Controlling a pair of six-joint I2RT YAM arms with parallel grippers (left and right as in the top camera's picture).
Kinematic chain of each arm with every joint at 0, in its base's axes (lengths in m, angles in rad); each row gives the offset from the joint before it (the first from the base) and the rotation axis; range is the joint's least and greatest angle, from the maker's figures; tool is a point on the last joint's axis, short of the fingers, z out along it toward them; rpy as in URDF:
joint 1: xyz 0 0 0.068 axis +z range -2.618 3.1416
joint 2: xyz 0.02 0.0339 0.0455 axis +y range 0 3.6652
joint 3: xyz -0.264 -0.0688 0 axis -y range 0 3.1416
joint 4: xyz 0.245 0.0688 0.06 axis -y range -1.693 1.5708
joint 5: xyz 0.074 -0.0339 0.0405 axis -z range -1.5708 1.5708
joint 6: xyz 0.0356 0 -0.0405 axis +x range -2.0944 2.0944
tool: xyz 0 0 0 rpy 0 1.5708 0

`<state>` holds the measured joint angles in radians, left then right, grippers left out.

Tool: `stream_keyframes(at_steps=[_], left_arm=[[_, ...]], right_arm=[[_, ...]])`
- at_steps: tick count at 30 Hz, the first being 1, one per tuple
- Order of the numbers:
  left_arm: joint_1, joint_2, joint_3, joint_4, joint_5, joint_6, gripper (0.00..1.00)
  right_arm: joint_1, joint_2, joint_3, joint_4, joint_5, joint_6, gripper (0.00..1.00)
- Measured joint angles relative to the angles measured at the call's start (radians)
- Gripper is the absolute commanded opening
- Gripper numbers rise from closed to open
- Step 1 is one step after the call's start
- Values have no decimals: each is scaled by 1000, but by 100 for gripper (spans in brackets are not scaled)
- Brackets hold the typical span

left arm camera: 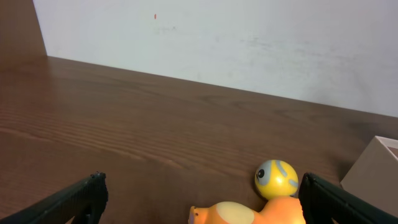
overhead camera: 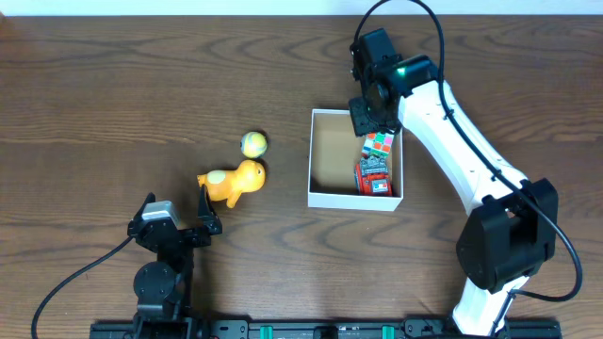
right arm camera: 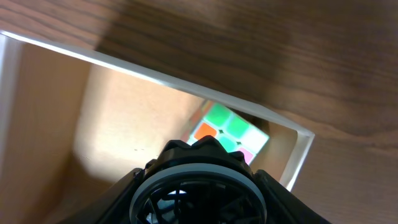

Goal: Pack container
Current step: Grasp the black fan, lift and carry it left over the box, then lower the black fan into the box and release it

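Note:
The container (overhead camera: 320,160) is a shallow square box with white walls and a brown inside, right of centre. A coloured puzzle cube (overhead camera: 379,144) and a red toy (overhead camera: 374,176) lie along its right side. My right gripper (overhead camera: 370,111) hangs over its far right corner. In the right wrist view the right gripper (right arm camera: 198,180) is shut on a round black thing with a grey ring (right arm camera: 196,196), above the cube (right arm camera: 230,130) and the container's wall (right arm camera: 186,84). My left gripper (overhead camera: 176,209) is open and empty, just short of an orange toy (overhead camera: 236,181).
A yellow ball (overhead camera: 253,143) lies just beyond the orange toy, touching it. In the left wrist view the left gripper (left arm camera: 202,186) frames the orange toy (left arm camera: 249,214) and the ball (left arm camera: 276,178), with the container's corner (left arm camera: 373,168) at the right edge.

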<state>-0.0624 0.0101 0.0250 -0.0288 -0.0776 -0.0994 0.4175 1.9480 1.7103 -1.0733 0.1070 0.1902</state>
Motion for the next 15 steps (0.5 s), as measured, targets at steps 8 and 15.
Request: stream_keyframes(at_steps=[8, 15], left_arm=[[0, 0, 0, 0, 0, 0, 98], [0, 0, 0, 0, 0, 0, 98]], right_arm=[[0, 0, -93, 36, 25, 0, 55], [0, 0, -123, 70, 32, 0, 57]])
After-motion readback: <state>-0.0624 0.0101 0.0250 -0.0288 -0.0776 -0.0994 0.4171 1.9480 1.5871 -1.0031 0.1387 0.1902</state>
